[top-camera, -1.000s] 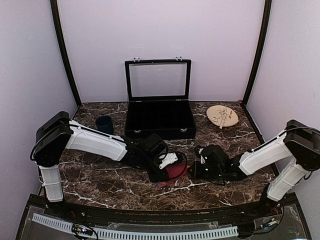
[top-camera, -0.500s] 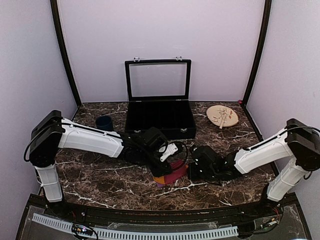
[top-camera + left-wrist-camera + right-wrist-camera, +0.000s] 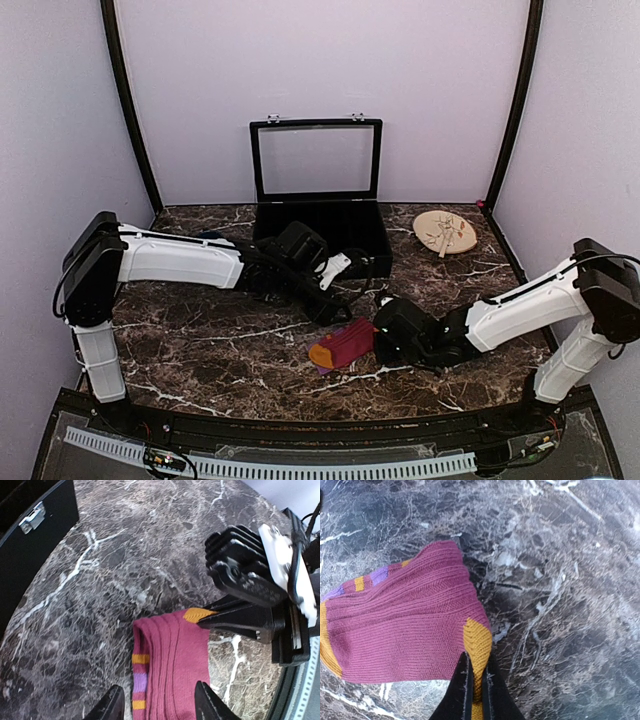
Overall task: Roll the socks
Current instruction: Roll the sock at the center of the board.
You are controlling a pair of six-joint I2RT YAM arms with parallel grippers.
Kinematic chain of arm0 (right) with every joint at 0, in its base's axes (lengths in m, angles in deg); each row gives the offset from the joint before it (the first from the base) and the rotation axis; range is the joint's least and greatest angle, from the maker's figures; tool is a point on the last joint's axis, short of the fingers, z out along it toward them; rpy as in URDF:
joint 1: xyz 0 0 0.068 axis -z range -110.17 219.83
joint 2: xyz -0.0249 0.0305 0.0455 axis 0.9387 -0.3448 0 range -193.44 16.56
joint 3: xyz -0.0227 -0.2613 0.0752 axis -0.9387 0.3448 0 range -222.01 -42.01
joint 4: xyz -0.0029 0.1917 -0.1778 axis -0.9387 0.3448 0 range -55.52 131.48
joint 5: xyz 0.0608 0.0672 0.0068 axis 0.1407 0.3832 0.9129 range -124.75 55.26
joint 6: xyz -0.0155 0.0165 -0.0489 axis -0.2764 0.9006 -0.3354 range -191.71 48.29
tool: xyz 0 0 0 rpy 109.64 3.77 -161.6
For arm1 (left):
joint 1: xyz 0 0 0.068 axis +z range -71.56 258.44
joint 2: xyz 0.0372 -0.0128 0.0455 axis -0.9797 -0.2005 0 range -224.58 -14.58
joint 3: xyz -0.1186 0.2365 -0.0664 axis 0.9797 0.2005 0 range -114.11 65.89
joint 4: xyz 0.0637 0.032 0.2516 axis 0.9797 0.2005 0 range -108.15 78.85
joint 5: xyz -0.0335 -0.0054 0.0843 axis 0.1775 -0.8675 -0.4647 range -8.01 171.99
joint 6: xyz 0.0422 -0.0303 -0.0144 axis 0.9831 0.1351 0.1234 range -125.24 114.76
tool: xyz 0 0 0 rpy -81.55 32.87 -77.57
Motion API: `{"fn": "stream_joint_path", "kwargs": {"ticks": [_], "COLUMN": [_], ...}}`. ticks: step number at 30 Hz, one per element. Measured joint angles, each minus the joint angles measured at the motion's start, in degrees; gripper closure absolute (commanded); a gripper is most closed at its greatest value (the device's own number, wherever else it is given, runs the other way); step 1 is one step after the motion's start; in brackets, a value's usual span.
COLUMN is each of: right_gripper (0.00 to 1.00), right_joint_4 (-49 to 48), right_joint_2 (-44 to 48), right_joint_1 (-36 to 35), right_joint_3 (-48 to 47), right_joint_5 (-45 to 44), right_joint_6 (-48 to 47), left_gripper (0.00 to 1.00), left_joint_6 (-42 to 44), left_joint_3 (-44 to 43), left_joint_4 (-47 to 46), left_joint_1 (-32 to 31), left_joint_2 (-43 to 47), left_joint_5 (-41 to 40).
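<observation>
The left claw [image 3: 159, 706] has let go and drawn back toward the black case [image 3: 318, 240], its fingers spread with nothing between them. That leaves the maroon sock [image 3: 342, 347] lying at the middle of the counter [image 3: 200, 350] (its mate is nowhere to be seen). The right claw [image 3: 476, 665] is pinching the sock's orange heel. The roll looks barely begun. There is bare marble to the left and in front, but the case stands close behind.

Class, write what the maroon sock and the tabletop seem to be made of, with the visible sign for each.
The maroon sock: knitted fabric, matte; ribbed stitch rows show. The tabletop: dark polished stone, probably marble, with white veins and sheen; printed laminate cannot be ruled out.
</observation>
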Motion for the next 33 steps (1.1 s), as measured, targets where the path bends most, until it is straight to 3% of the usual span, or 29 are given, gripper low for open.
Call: {"fn": "stream_joint_path", "kwargs": {"ticks": [11,24,33], "right_gripper": [0.97,0.97,0.97], "right_joint_4": [0.2,0.2,-1.0], "right_joint_2": [0.1,0.2,0.2], "right_joint_1": [-0.2,-0.5,-0.5], "right_joint_3": [-1.4,-2.1,-2.2], "right_joint_5": [-2.4,-3.3,-2.0], "right_joint_6": [-7.8,-14.7,-19.9], "left_gripper": [0.42,0.41,0.40], "left_joint_6": [8.1,18.3,20.7], "left_joint_3": [-5.9,-5.9,-5.9], "left_joint_4": [-0.2,-1.6,-3.0], "left_joint_1": [4.5,4.9,6.4], "left_joint_2": [-6.8,-10.6,-10.9], "left_joint_5": [12.0,19.8,20.2]}}
